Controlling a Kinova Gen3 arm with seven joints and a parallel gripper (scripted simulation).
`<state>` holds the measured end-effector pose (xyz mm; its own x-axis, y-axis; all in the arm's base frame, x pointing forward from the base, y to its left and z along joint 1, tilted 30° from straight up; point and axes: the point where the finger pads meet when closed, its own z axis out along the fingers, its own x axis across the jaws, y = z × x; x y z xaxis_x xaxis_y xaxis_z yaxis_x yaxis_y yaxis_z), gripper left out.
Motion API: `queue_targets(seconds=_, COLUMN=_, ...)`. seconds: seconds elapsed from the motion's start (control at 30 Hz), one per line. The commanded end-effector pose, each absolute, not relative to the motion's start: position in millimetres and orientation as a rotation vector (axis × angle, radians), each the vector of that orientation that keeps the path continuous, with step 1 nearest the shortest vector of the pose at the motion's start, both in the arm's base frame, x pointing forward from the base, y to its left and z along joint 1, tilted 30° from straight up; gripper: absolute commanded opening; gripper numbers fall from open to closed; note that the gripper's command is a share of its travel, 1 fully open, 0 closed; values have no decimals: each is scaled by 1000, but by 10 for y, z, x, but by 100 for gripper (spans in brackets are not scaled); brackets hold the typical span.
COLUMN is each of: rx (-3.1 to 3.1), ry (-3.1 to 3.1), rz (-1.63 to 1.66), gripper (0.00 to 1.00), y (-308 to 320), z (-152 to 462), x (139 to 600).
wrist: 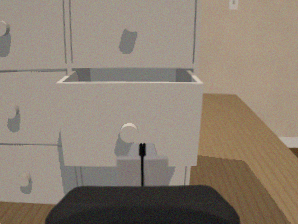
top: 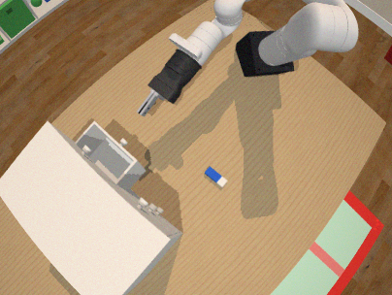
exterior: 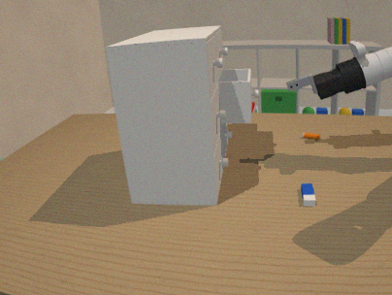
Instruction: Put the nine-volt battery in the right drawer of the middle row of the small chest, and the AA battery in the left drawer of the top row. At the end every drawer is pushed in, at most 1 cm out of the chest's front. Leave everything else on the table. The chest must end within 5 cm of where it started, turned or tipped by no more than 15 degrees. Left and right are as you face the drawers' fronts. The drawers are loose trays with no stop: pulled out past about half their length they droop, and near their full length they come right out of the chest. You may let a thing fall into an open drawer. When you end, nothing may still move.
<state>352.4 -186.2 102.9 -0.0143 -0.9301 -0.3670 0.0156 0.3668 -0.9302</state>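
One broad wooden surface (top: 218, 243) (exterior: 170, 252) (wrist: 240, 125) carries everything we deal with. On it stands the chest (top: 82, 209) (exterior: 165, 121) (wrist: 32, 105), upright, with three rows of drawers facing our one arm (top: 206, 41) (exterior: 378, 65). Only the right drawer of the middle row (top: 135, 167) (exterior: 235, 99) (wrist: 100, 110) stands clearly pulled out; the rest, as far as we see them, look shut. We make out no nine-volt battery inside it or outside, so we cannot tell where it is; a hidden corner of that drawer is our guess.

Our tool (top: 142, 114) (exterior: 292, 85) (wrist: 142, 158) is clenched on nothing, its fingers together. It hangs above the surface, short of the open drawer and pointing at its front panel. That line matters most: in the wrist view the tips overlap the panel just below and a little right of its knob (top: 123, 142) (exterior: 255, 92) (wrist: 128, 132). We judge the step in hand to be pushing this drawer home. The push should run straight along the drawer's length, gently, or the tray may skew or the chest slide.

The blue and white block (top: 215, 177) (exterior: 308, 194) lies well apart, to be left alone. Smaller is the orange cylinder (exterior: 311, 136), probably the AA battery, lying on the surface below the tool and still due in the top left drawer.
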Motion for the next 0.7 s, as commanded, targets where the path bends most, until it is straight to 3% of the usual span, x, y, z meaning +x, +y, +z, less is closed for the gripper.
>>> queue_targets(seconds=0.0, rx=-924, ry=1346, rz=-923, gripper=0, y=-1753, z=1053, x=3672)
queue_targets(seconds=0.67, rx=-924, ry=1346, rz=-923, gripper=0, y=-1755, z=1062, x=3852)
